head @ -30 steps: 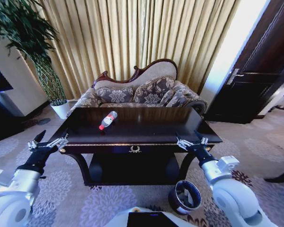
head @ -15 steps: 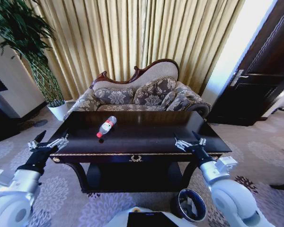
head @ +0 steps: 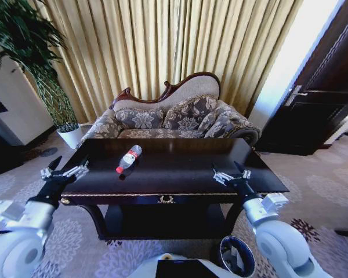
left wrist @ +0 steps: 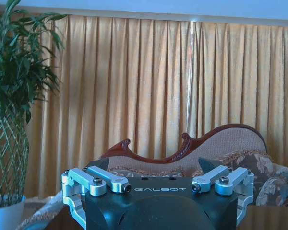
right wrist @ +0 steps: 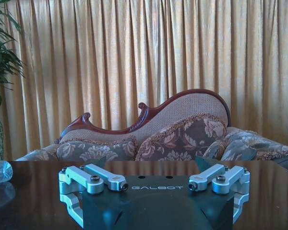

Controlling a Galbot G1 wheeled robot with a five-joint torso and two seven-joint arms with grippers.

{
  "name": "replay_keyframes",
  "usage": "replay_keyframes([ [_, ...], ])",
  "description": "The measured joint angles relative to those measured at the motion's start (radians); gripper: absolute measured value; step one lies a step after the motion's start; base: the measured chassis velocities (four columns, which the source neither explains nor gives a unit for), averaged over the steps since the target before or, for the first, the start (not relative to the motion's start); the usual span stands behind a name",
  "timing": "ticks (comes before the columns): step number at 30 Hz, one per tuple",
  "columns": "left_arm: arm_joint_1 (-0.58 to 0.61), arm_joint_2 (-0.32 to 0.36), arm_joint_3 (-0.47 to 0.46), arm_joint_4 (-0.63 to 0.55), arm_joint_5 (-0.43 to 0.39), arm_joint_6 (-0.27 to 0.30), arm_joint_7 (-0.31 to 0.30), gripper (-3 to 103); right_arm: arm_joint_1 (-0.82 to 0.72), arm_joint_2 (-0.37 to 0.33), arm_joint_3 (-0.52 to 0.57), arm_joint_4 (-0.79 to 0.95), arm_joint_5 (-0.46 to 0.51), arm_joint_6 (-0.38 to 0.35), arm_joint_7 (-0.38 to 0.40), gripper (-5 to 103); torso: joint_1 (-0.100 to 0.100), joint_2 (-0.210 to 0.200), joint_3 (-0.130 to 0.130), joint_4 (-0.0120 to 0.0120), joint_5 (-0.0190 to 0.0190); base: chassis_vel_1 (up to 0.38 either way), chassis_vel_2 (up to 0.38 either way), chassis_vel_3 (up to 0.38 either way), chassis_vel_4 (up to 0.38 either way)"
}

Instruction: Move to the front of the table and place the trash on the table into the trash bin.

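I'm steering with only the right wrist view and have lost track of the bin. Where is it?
Observer: In the head view, the trash bin stands on the carpet by the table's front right leg, below the right gripper.
Operator: What trash is on top?
Observer: A clear plastic bottle with a red label lies on its side on the left half of the table.
Operator: And the left arm?
Observer: The left gripper hovers by the table's front left corner, fingers open.
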Motion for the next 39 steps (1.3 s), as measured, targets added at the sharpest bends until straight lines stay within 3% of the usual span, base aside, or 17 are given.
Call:
replay_keyframes([
  [5,-0.081,0.12,0.058,0.075,-0.041,0.01,-0.058,100,0.001,0.001,-0.003,-0.006,0.0,0.003,0.0,100,0.0,0.0,0.0,0.0002,0.0,0.0,0.0,0.0,0.0],
  [7,-0.099,0.139,0.071,0.089,-0.055,0.014,-0.069,100,0.003,0.001,-0.003,-0.01,-0.002,0.005,0.0,100,0.0,0.0,0.0,0.0001,0.0001,0.0,0.0,0.0,0.0],
  [11,-0.191,0.226,0.131,0.133,-0.185,0.068,-0.146,100,0.007,0.003,-0.008,-0.026,-0.02,0.016,0.0,100,0.0,0.0,0.0,0.0001,0.0002,0.0,0.0,0.0,0.0],
  [15,-0.228,0.257,0.158,0.149,-0.217,0.087,-0.164,100,0.008,0.005,-0.009,-0.032,-0.024,0.022,0.0,100,0.0,0.0,0.0,0.0001,0.0002,0.0,0.0,0.0,0.0],
  [18,-0.267,0.326,0.228,0.18,-0.242,0.113,-0.188,100,0.013,0.005,-0.009,-0.045,-0.026,0.026,0.0,100,0.0,0.0,0.0,0.0001,0.0002,0.0,0.0,0.0,0.0],
  [22,-0.287,0.368,0.27,0.199,-0.251,0.124,-0.194,100,0.017,0.007,-0.008,-0.052,-0.027,0.028,0.0,100,0.0,0.0,0.0,0.0002,0.0002,0.0,0.0,0.0,0.0],
  [24,-0.34,0.428,0.352,0.229,-0.281,0.142,-0.215,100,0.019,0.015,-0.007,-0.064,-0.029,0.039,0.0,100,0.0,0.0,0.0,0.0001,0.0002,0.0,0.0,0.0,0.0],
  [28,-0.427,0.486,0.457,0.263,-0.332,0.172,-0.25,100,0.019,0.027,-0.002,-0.076,-0.032,0.052,0.0,100,0.0,0.0,0.0,0.0,0.0001,0.0,0.0,0.0,0.0],
  [39,-0.658,0.561,0.702,0.3,-0.442,0.254,-0.292,100,0.024,0.058,-0.007,-0.1,-0.052,0.064,0.001,100,0.0,0.0,0.0,0.0,0.0003,0.0,0.0,0.0,0.0],
])
